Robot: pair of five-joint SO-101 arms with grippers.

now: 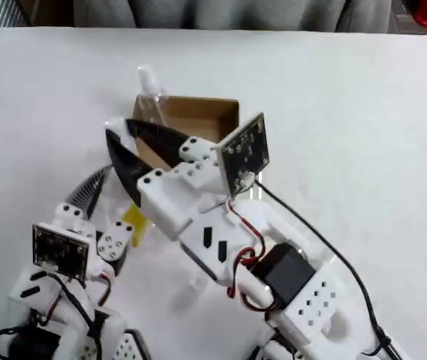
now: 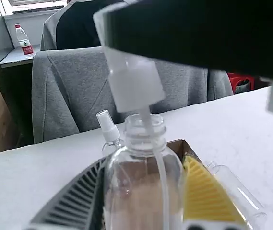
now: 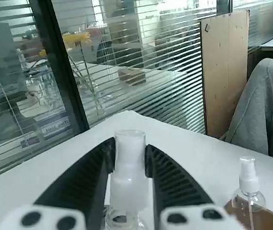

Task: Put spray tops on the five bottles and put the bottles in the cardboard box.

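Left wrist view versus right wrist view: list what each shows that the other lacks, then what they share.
Left wrist view's own: the left tool gripping the body of a clear bottle, the dip tube inside it, and a second bottle lying on the table. Right wrist view's own: the room behind the window blinds. Shared: the spray top in the right tool, the capped bottle, the cardboard box, the leaning board.

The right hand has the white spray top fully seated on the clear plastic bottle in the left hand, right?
Not seated: the left wrist view shows the white spray top, held by the right hand, tilted above the neck of the clear plastic bottle in the left hand, only its tube inside.
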